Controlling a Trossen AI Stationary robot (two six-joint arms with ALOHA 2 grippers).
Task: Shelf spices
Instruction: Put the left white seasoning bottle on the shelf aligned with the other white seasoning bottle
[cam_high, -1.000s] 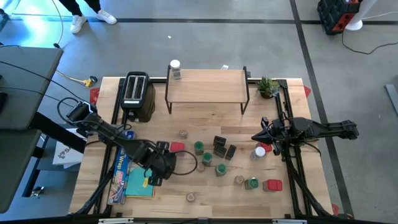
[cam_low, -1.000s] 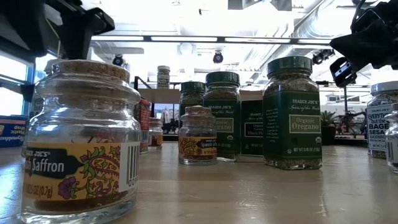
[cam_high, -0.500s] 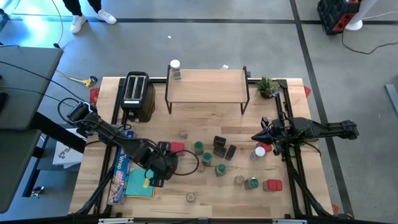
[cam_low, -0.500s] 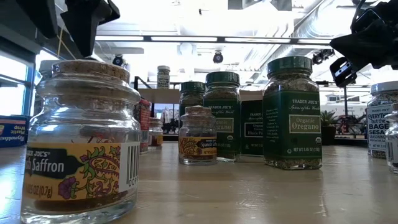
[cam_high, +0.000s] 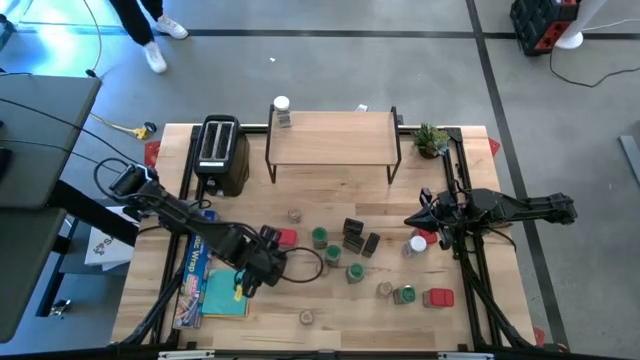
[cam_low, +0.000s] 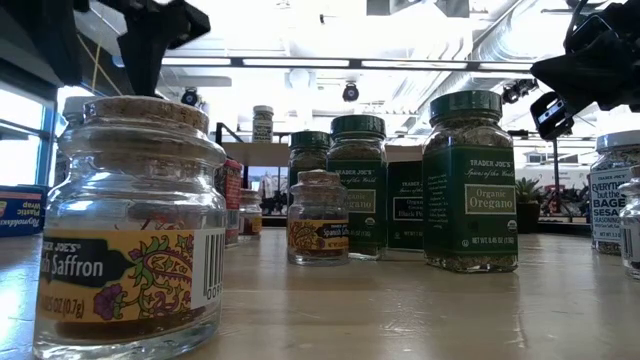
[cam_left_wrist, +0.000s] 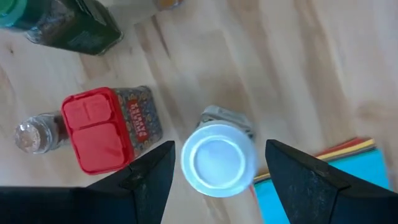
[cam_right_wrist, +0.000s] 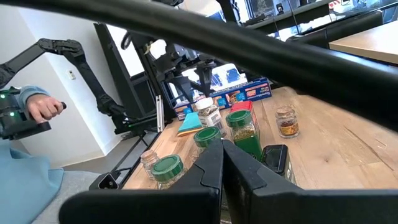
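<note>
Spices stand scattered on the table's near half: green-lidded jars (cam_high: 320, 238), black boxes (cam_high: 353, 235), a red tin (cam_high: 437, 297) and cork-topped jars (cam_low: 135, 230). One white-lidded jar (cam_high: 282, 108) stands on the far left corner of the wooden shelf (cam_high: 332, 138). My left gripper (cam_high: 258, 262) points down, open, over another white-lidded jar (cam_left_wrist: 217, 158). Its fingers (cam_left_wrist: 149, 180) stand on either side of the lid without touching it. A red-lidded tin (cam_left_wrist: 102, 127) lies beside that jar. My right gripper (cam_high: 412, 220) waits shut and level at the right.
A black toaster (cam_high: 222, 155) stands left of the shelf and a small plant (cam_high: 431, 140) to its right. A blue plastic wrap box (cam_high: 192, 270) and a stack of coloured paper lie at the near left, close to my left gripper. A person walks beyond the far edge.
My left gripper has rolled about its own pointing line above the white-lidded jar, staying where it was and staying open. The jars have not moved.
</note>
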